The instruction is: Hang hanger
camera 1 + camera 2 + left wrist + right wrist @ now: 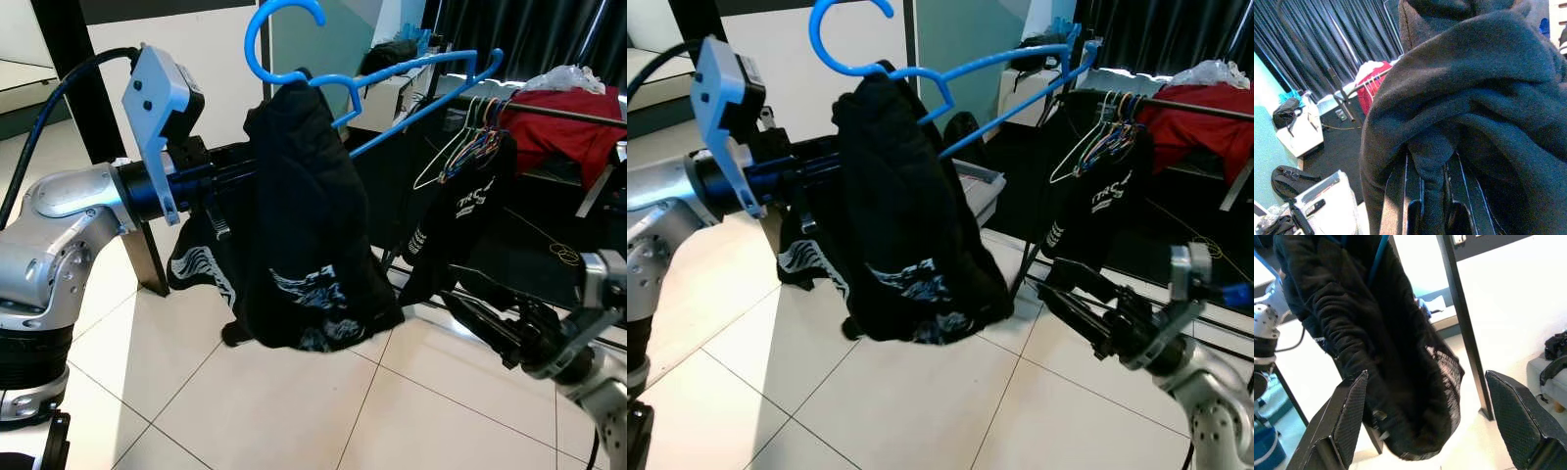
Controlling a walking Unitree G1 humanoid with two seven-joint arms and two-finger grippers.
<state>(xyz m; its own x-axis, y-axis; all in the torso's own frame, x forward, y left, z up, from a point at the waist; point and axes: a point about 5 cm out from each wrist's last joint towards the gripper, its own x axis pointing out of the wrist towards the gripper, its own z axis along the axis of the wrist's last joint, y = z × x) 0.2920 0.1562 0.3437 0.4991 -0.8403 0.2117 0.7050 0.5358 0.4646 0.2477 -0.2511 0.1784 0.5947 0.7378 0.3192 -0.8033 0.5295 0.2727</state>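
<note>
A pale tiled floor (255,411) spreads below, and a garment rack stands at the right, its dark rail (1185,103) carrying a bunch of thin wire hangers (475,137) with a black printed shirt (460,220) hanging under them and a red cloth (568,127) heaped beside. Dark curtains (1317,44) close off the back of the room.

Nearer the camera hangs the largest loose thing — a black garment (299,235) with a pale print near its hem, bunched in thick folds and drooping well above the tiles. It is draped over a blue plastic hanger (392,88), which is held up in the air at head height, left of the rack and apart from the rail; its hook (279,34) curls upward and one long arm slants toward the wire hangers without reaching them.

The left arm (69,235) stretches in from the left, silver with a blue-white wrist block, and the left gripper (1432,215) is buried in the cloth: in the left wrist view the two black fingers (1415,220) press on a fold of the garment pinched between them.

Low at the right, the right gripper (1432,431) points toward the hanging garment from below — its two textured black fingers (1349,416) stand wide apart, holding nothing, clear of the cloth.
</note>
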